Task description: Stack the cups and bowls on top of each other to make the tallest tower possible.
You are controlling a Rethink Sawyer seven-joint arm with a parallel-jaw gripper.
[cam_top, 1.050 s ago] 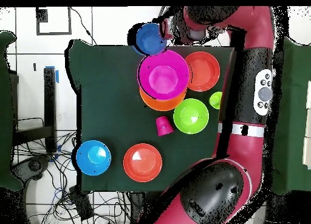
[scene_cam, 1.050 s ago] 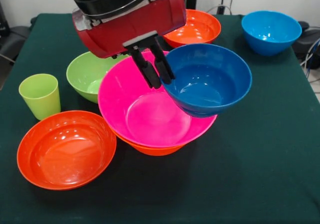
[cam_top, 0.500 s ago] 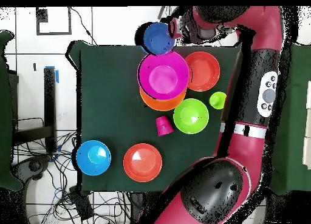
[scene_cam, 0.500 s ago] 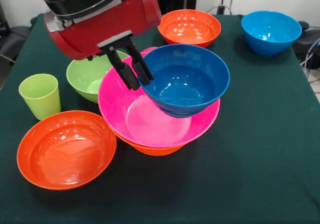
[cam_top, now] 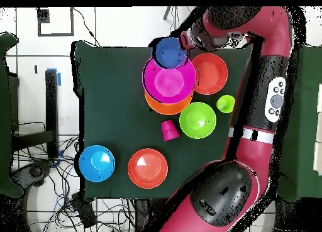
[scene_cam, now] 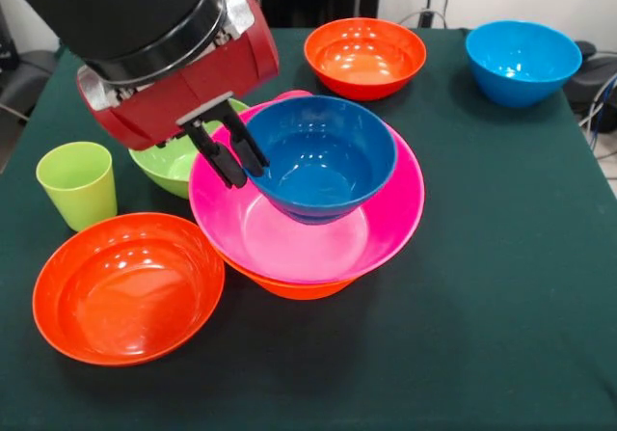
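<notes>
My gripper (scene_cam: 248,174) is shut on the left rim of the small dark blue bowl (scene_cam: 323,161). That bowl hangs well above the big pink bowl (scene_cam: 386,228). The pink bowl is nested in a big orange bowl (scene_cam: 289,287), forming the tower. In the overhead view the dark blue bowl (cam_top: 170,51) overlaps the near edge of the pink bowl (cam_top: 168,83), with the gripper (cam_top: 185,45) at its right. A lime green cup (scene_cam: 77,182) stands upright at the left. A red-pink cup (cam_top: 170,130) lies near the green bowl (cam_top: 197,120).
A shallow red-orange bowl (scene_cam: 125,286) sits at the front left and another (scene_cam: 364,55) at the back. The light blue bowl (scene_cam: 521,60) is at the back right. The green bowl (scene_cam: 164,166) is partly hidden behind my arm.
My gripper has carried the dark blue bowl leftward and down, from over the pink bowl's right rim to high over its near edge.
</notes>
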